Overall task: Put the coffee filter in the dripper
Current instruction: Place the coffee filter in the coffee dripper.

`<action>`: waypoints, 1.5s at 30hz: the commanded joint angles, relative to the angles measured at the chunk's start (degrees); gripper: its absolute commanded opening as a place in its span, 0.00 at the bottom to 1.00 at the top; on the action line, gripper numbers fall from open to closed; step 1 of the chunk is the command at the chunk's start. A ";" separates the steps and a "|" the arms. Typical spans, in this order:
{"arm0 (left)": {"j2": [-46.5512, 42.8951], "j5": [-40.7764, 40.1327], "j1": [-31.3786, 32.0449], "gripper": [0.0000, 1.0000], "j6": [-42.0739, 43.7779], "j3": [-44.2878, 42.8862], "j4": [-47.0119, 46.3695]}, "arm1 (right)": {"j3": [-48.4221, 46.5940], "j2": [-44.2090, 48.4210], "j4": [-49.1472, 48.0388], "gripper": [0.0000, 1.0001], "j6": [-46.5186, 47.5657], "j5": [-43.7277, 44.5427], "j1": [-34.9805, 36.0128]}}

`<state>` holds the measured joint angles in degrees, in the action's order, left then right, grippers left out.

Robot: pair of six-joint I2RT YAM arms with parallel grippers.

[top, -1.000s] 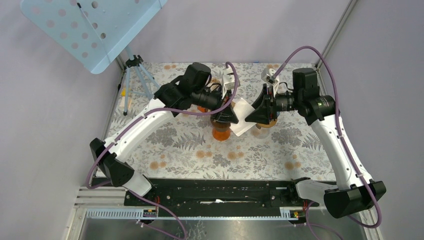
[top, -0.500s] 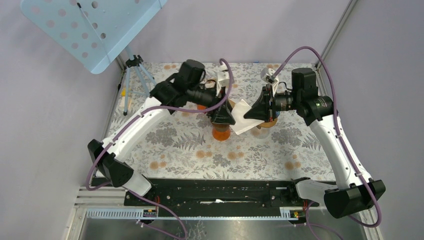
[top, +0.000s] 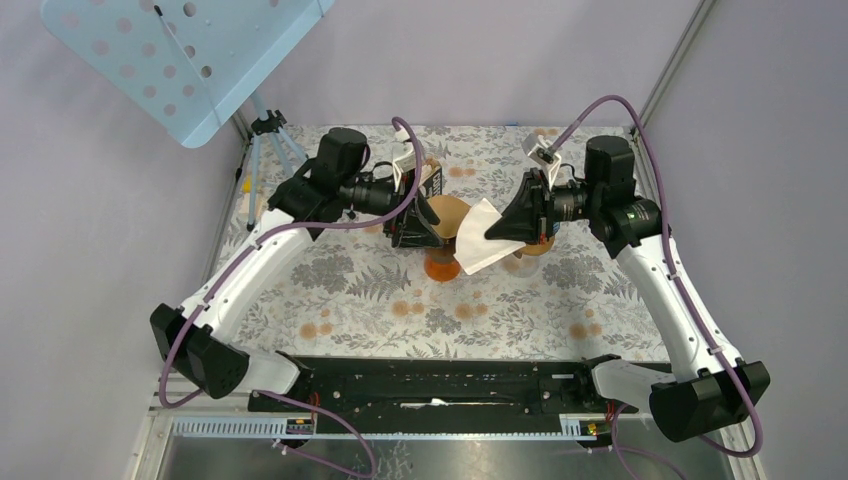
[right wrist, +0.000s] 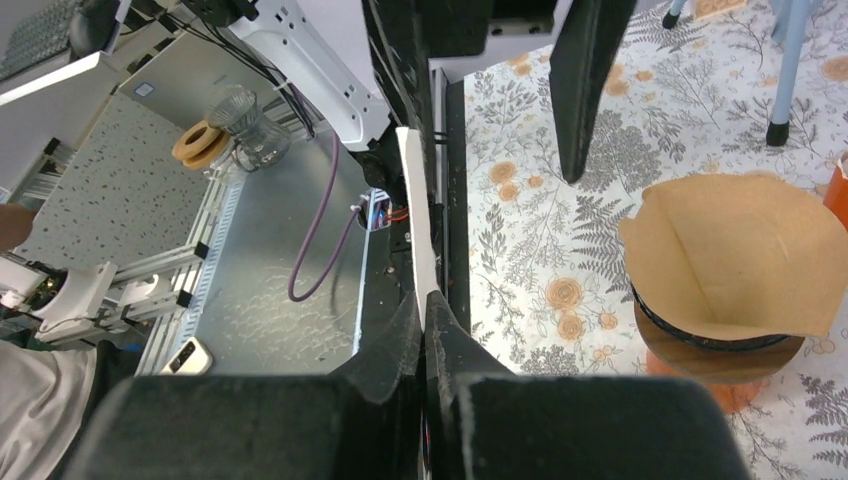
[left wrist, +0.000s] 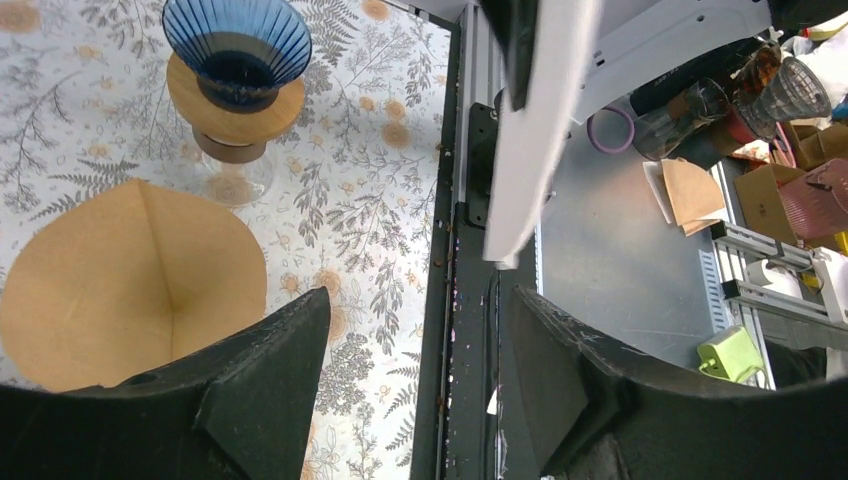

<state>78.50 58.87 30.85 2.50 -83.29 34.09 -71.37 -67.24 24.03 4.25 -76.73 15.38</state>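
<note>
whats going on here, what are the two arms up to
Two robot arms are handling coffee filters. A brown filter sits opened out in a dripper at mid-table. The left gripper is right beside it with its jaws open, holding nothing. The right gripper has its jaws shut on a white filter, held in the air next to the brown one. A blue dripper stands empty nearby.

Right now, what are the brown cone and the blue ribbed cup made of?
The brown cone looks like unbleached paper: matte, thin, creased. The blue ribbed cup seems glass or plastic: glossy, translucent. Its collar looks wooden.
</note>
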 commanded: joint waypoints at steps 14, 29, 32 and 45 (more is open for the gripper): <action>-0.26 -4.85 4.29 0.67 -1.58 -0.86 -5.35 | -0.86 -0.46 -14.85 0.00 -14.20 -0.32 0.44; -1.94 -6.88 2.73 0.66 2.15 -1.35 -3.96 | 0.64 0.19 -14.44 0.00 -14.27 -1.43 0.45; -2.04 -5.46 1.76 0.66 1.33 -1.24 -4.64 | 1.20 0.25 -14.85 0.00 -14.50 -1.70 0.49; -0.72 -3.19 1.61 0.66 -2.34 1.00 -8.33 | 2.29 0.01 -20.60 0.00 -19.85 -1.38 0.44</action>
<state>78.48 53.89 32.27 0.75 -82.35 29.39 -68.51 -67.72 6.68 -13.89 -77.54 15.38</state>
